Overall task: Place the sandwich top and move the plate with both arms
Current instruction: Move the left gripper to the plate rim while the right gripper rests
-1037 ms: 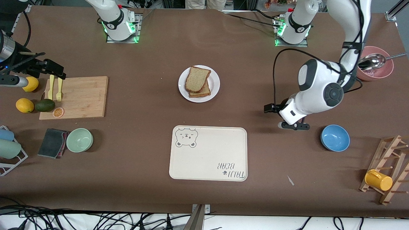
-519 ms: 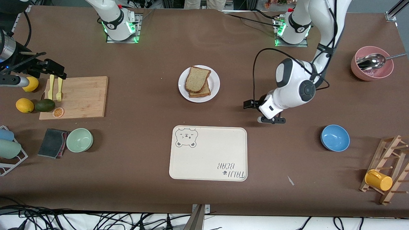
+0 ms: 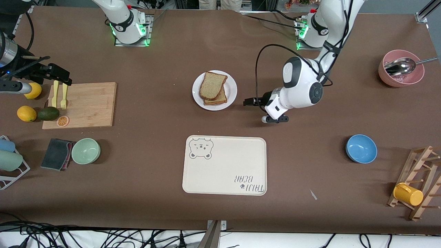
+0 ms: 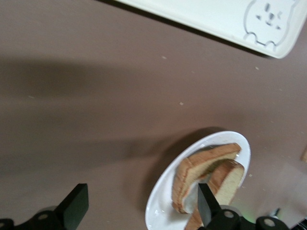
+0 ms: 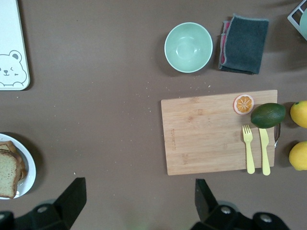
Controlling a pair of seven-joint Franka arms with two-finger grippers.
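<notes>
The white plate sits mid-table with two stacked bread slices on it. The sandwich top lies uppermost, slightly askew. My left gripper is open and empty, low over the table beside the plate, toward the left arm's end. In the left wrist view the plate and the sandwich top show close ahead of the open left gripper, one finger in front of the bread. My right gripper is open and empty, high over the cutting board's end, and waits; in its own view it is over bare table.
A cream bear tray lies nearer the front camera than the plate. A blue bowl, a pink bowl with a spoon and a mug rack are at the left arm's end. A cutting board and a green bowl are at the right arm's end.
My left arm has swung from beside the blue bowl across the table to the plate's edge, gripper still open. The right arm, plate and bread have not moved.
</notes>
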